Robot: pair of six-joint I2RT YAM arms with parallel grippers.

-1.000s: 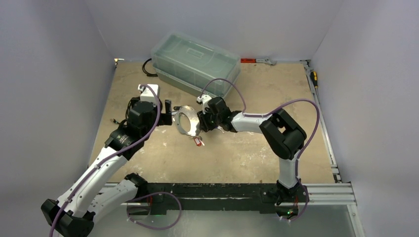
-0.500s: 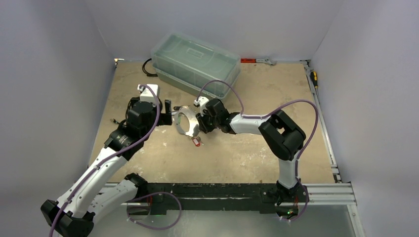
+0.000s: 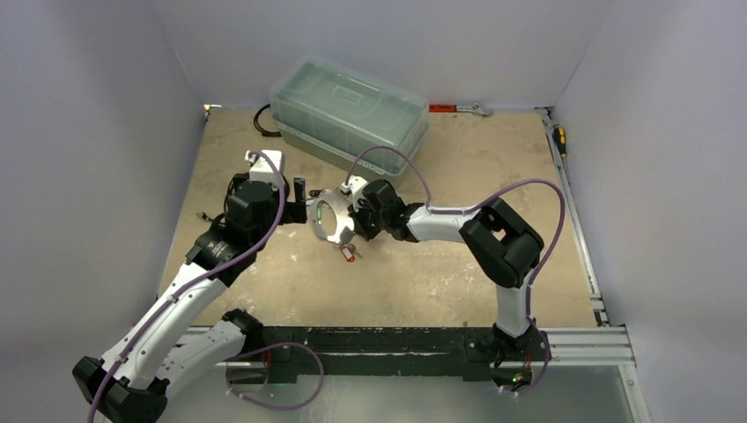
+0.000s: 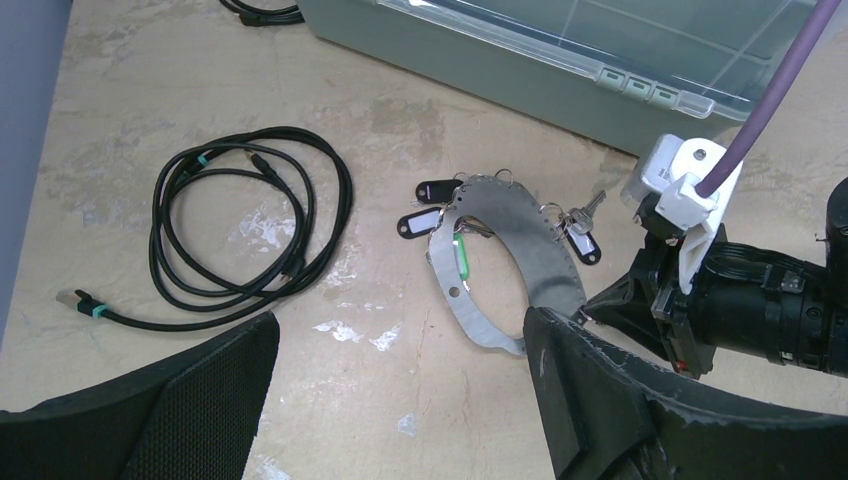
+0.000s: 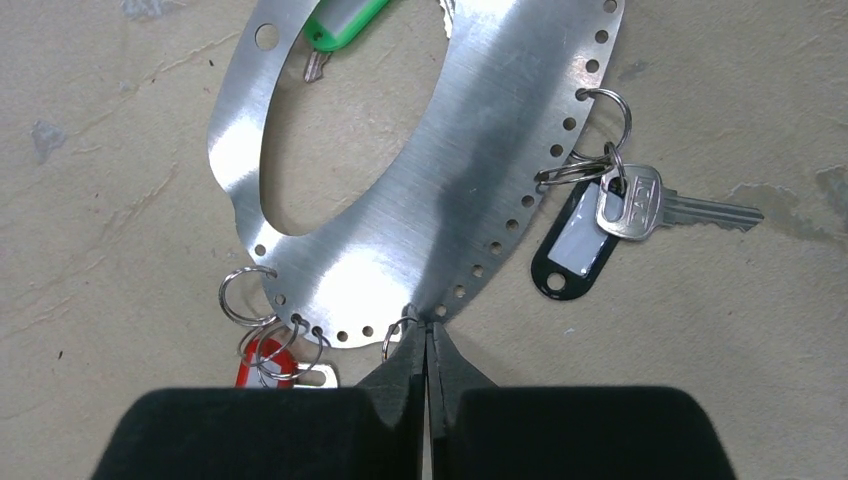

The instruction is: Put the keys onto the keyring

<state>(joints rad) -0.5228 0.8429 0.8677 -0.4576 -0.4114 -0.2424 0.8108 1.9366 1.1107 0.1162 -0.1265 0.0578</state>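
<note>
Keyring (image 5: 480,170) sited mid-table (image 3: 423,282). Box (image 3: 349,113) placed at 12 o'clock of it. Left gripper (image 3: 299,203) stationed at 9, right gripper (image 3: 355,222) at 3, against rim. Keys (image 5: 625,205) hung round rim. Coiled cable (image 4: 245,225) laid at 9 in left wrist view.

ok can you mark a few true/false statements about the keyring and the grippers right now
1. The right gripper is shut on the rim of the keyring. True.
2. The left gripper is clamped on the keyring as well. False: its jaws stand wide open.
3. A black-tagged key hangs by a split ring from a rim hole. True.
4. The coiled black cable lies across the keyring. False: it lies apart from it, off to one side.
5. The plastic box is open. False: it is closed.
</note>
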